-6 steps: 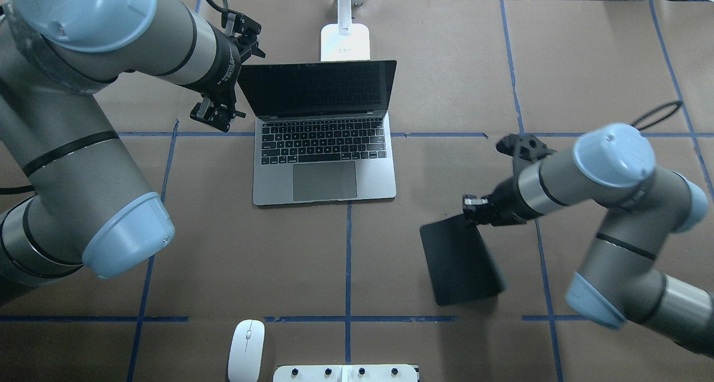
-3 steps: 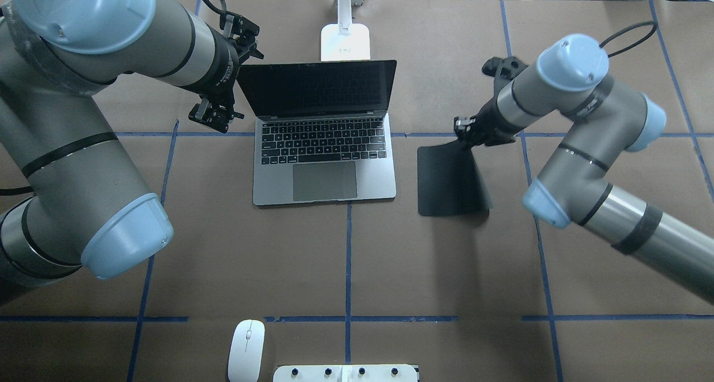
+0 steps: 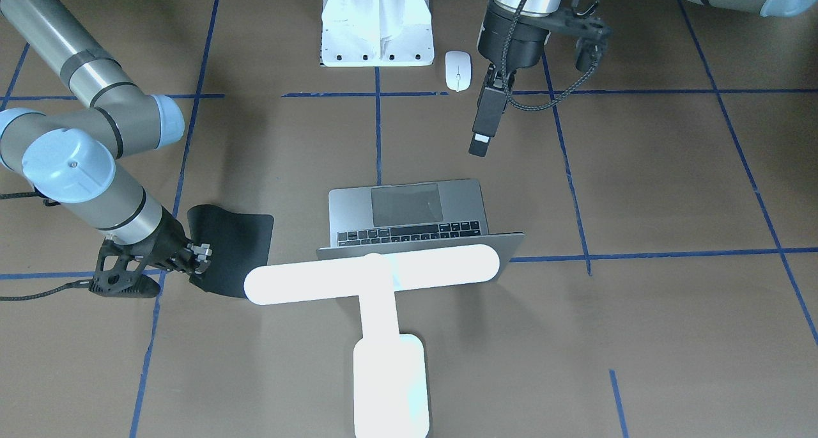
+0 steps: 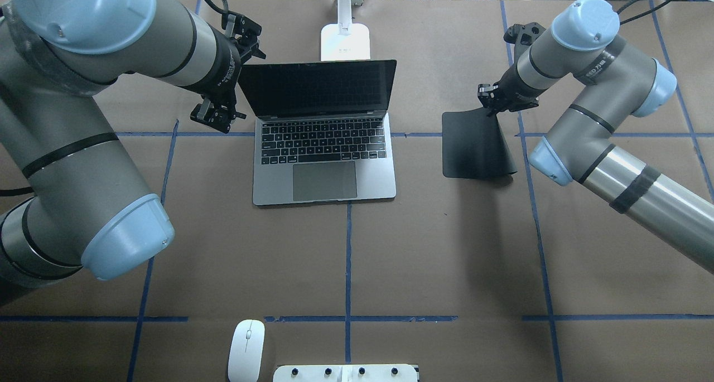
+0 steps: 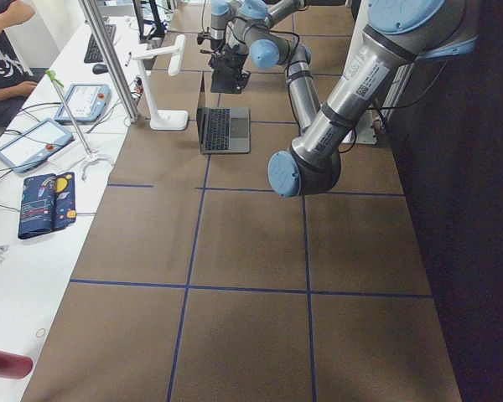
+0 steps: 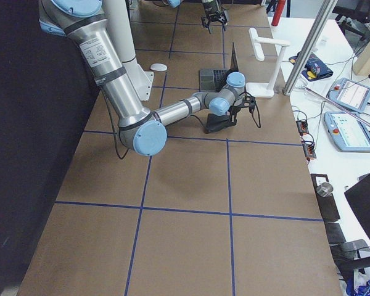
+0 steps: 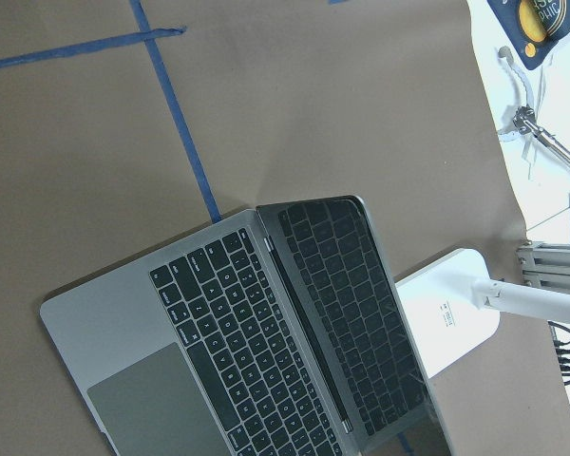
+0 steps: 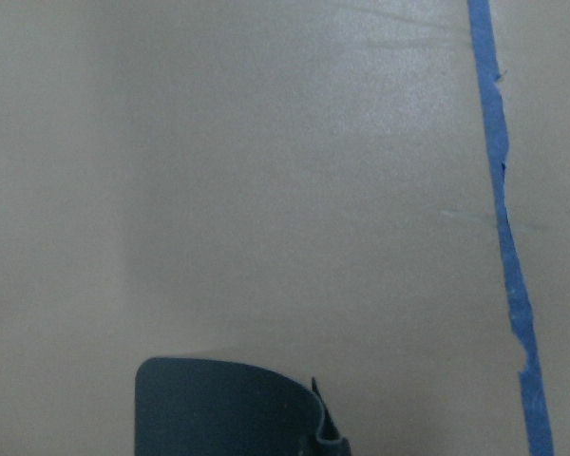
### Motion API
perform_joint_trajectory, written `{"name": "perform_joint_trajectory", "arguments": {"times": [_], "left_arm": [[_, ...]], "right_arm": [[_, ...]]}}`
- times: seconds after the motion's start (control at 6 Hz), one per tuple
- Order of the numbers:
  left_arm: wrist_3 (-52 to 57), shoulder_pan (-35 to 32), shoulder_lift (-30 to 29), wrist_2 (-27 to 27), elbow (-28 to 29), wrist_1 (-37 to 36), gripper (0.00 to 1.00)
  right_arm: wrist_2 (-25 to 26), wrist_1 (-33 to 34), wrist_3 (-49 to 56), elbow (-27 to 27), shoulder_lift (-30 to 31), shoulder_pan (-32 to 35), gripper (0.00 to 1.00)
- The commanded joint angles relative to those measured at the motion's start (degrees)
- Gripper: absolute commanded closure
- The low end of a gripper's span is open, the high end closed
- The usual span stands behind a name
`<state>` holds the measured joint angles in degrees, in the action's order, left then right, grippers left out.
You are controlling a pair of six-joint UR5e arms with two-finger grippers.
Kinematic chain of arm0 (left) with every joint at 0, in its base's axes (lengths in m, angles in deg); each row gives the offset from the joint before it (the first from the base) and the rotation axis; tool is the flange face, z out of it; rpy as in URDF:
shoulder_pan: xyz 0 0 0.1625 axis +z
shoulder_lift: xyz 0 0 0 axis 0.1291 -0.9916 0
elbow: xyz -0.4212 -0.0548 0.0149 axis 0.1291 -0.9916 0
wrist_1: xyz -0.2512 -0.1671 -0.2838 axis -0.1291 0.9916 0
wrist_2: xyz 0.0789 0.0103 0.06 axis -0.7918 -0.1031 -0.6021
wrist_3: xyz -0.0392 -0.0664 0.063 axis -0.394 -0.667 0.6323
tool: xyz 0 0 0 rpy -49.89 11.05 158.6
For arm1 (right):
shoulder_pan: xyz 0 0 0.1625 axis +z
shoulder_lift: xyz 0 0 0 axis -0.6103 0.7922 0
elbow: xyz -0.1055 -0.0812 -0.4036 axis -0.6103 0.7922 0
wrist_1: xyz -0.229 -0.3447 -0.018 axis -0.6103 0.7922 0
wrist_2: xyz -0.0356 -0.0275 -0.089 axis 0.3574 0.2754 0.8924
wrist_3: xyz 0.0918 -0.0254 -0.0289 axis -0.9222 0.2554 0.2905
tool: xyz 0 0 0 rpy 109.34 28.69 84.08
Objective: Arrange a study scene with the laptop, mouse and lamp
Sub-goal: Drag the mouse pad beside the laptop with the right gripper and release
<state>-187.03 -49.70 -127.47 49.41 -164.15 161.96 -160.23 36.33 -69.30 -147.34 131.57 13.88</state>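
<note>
The open grey laptop (image 4: 323, 142) sits at the table's middle, dark screen up; it also shows in the left wrist view (image 7: 266, 351). The glowing white lamp (image 3: 374, 278) stands just behind it, base (image 4: 345, 42) on the table. The white mouse (image 4: 246, 349) lies near the robot's edge. My right gripper (image 4: 491, 98) is shut on the far edge of a black mat (image 4: 474, 145), which droops to the table right of the laptop. My left gripper (image 4: 215, 117) hovers beside the laptop's left hinge corner, wide open and empty.
The white robot pedestal (image 4: 346, 372) stands next to the mouse. Blue tape lines cross the brown table. Beyond the lamp, a side table (image 5: 42, 142) holds tablets and cables, and a person sits there.
My right arm has carried the black mat from the near right of the table up and away, to just right of the laptop. My left arm has stayed put.
</note>
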Motion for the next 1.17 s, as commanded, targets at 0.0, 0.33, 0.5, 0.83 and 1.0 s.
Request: {"name": "perform_joint_trajectory", "arguments": {"times": [0.0, 0.33, 0.5, 0.83, 1.0], "left_arm": [[-0.1, 0.0, -0.1, 0.0, -0.5, -0.1, 0.00], [-0.1, -0.1, 0.0, 0.0, -2.0, -1.6, 0.00], [-0.1, -0.1, 0.3, 0.0, -2.7, -1.8, 0.00], [0.0, -0.1, 0.5, 0.0, -2.5, -1.8, 0.00], [-0.1, -0.1, 0.5, 0.0, -2.7, -1.8, 0.00]], "right_arm": [[1.3, 0.0, -0.3, 3.1, -3.2, 0.0, 0.76], [5.1, 0.0, -0.6, 11.2, -9.8, -1.6, 0.22], [5.4, 2.0, -0.9, 11.3, -11.6, -1.7, 0.00], [4.9, 5.2, -0.5, 7.6, -9.5, -0.3, 0.00], [4.4, 5.9, 2.0, 2.9, -4.2, 2.0, 0.00]]}}
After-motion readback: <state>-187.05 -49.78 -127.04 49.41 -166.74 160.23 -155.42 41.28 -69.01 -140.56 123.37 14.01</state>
